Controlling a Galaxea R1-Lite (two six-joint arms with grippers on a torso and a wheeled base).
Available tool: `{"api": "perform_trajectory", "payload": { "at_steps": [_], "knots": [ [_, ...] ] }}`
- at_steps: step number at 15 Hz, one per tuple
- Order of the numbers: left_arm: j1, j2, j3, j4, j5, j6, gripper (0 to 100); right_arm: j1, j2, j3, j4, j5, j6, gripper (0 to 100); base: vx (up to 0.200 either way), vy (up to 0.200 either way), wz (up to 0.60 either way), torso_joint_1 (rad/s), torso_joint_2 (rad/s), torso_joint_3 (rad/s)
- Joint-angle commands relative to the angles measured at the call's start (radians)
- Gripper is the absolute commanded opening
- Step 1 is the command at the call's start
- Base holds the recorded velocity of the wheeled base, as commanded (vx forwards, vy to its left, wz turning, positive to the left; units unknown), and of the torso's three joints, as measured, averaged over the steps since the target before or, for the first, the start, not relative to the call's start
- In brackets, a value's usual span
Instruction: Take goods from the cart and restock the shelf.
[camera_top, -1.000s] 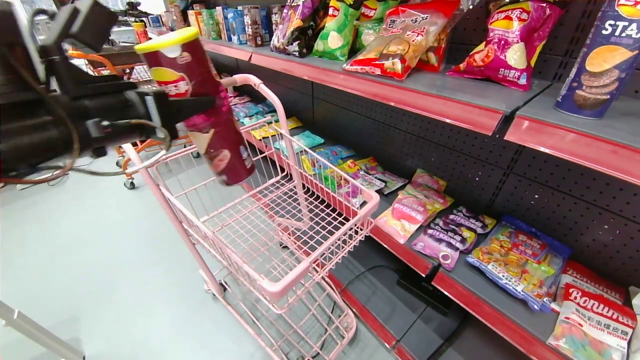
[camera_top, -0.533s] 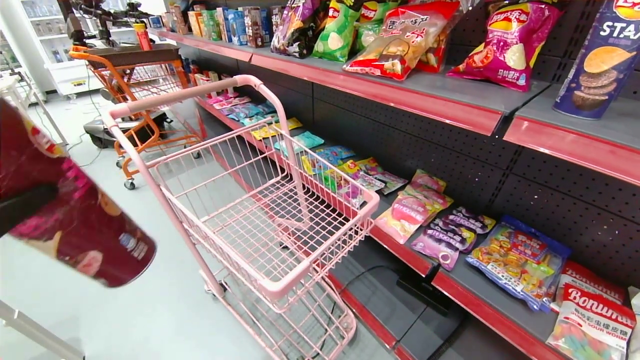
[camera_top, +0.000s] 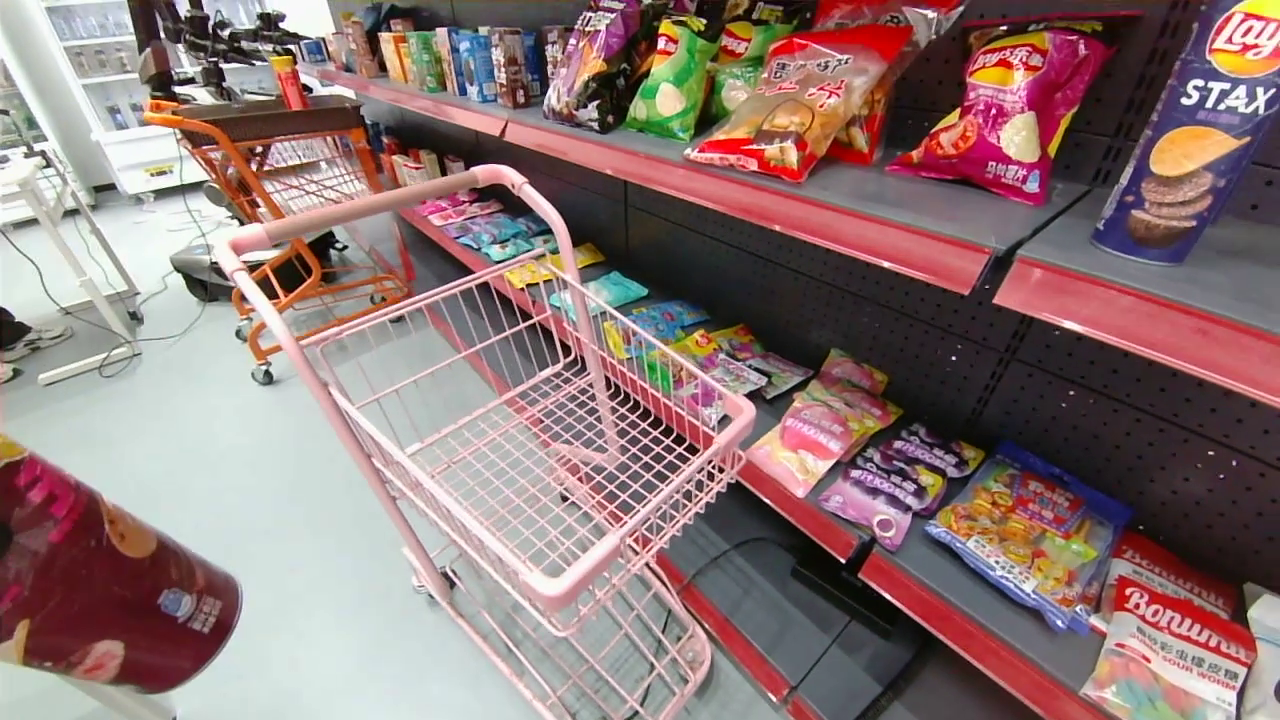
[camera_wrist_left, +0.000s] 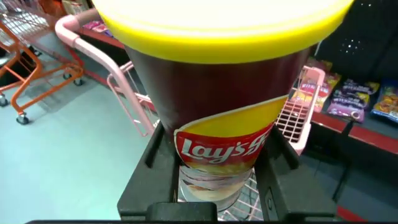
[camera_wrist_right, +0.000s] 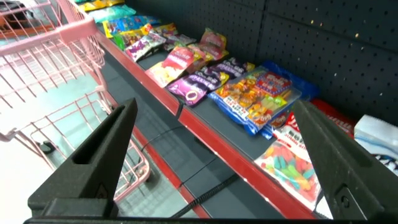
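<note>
Now L gripper (camera_wrist_left: 219, 171) is clamping the can (camera_wrist_left: 217, 93), which is held up at 8 o'clock of the cart (camera_top: 560, 588). R gripper (camera_wrist_right: 214, 165) is hanging open. Best bet: swinging the can to 1 o'clock, upright, onto the top shelf (camera_top: 900, 205) beside the blue can (camera_top: 1175, 130), clearing the handle (camera_top: 400, 200).

Pale grey floor (camera_top: 200, 480), orange cart (camera_top: 300, 165) behind

- A retail shop: long grey shelves (camera_top: 800, 215) with red front edges run from 1 to 3 o'clock.
- Crisp bags (camera_top: 1000, 100) stand on the upper shelf; sweet packets (camera_top: 830, 440) lie below.
- A pink shopping cart (camera_top: 400, 200) stands at 12 o'clock, with an orange cart (camera_top: 300, 165) beyond at 11 o'clock.
</note>
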Motion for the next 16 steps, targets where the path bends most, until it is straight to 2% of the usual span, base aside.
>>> {"api": "perform_trajectory", "payload": {
  "at_steps": [1, 3, 7, 9, 16],
  "knots": [
    [0.001, -0.007, 0.001, -0.001, 0.0, 0.006, 0, 0.0, 0.0, 0.0, 0.0, 0.0, 0.001, 100, 0.0, 0.0, 0.0, 0.11, -0.43, -0.32],
    [0.001, -0.018, 0.008, 0.002, 0.006, 0.035, 0, 0.0, 0.0, 0.0, 0.0, 0.0, 0.001, 100, 0.0, 0.0, 0.0, 0.144, -0.46, -0.347],
    [0.001, -0.027, 0.013, 0.005, 0.003, 0.051, 0, 0.0, 0.0, 0.0, 0.0, -0.002, 0.001, 100, 0.0, 0.0, 0.0, 0.161, -0.51, -0.351],
    [0.001, -0.028, 0.016, 0.006, 0.001, 0.072, 0, 0.001, 0.0, 0.0, 0.0, -0.002, 0.001, 100, 0.0, 0.0, 0.0, 0.18, -0.54, -0.354],
    [0.001, -0.03, 0.018, 0.006, 0.001, 0.078, 0, 0.0, 0.0, 0.0, 0.0, 0.0, 0.001, 100, 0.0, 0.0, 0.0, 0.218, -0.58, -0.355]
  ]
}}
